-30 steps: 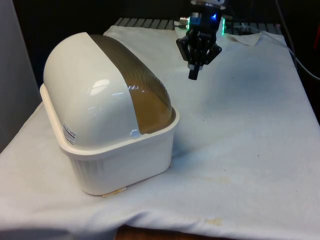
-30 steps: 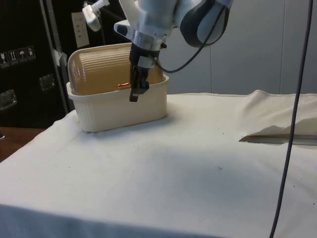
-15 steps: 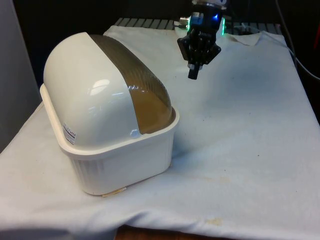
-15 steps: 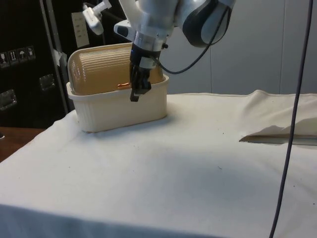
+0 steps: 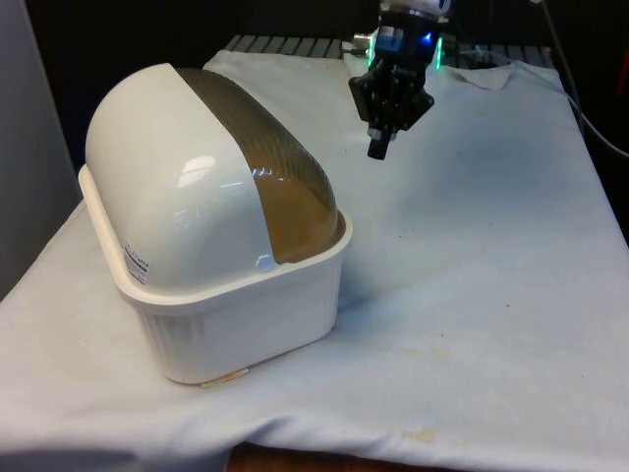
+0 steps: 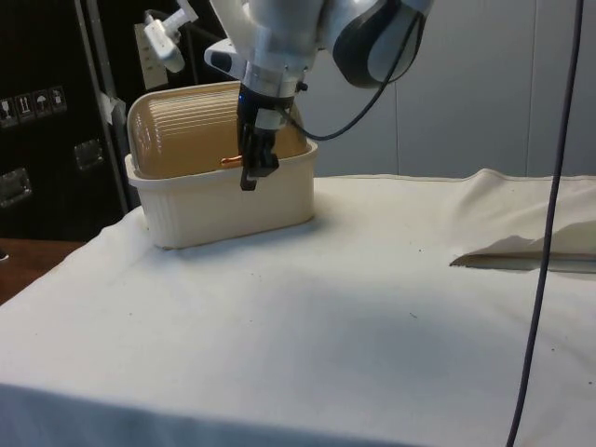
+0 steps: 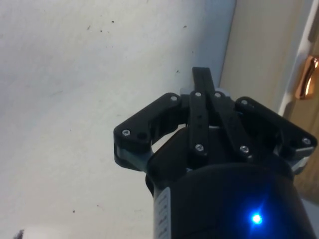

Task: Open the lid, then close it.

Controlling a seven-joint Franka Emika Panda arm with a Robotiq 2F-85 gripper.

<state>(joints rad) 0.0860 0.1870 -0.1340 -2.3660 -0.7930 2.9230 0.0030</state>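
Observation:
A cream bread box stands at the front view's left, its ribbed brown roll lid down and closed. In the side view the lid has a small copper handle at its lower edge, above the base. My black gripper hangs above the cloth on the handle side of the box, pointing down, fingers pressed together and holding nothing. Seen from the side, the gripper is in front of the box's front wall, close to the handle. The wrist view has the shut gripper beside the copper handle.
The white cloth covers the table, with a raised fold to the right in the side view. A black cable hangs down near that fold. Dark cabinets stand behind the box.
The gripper has shifted slightly towards the bread box and turned a little; it stays shut. The lid has not moved.

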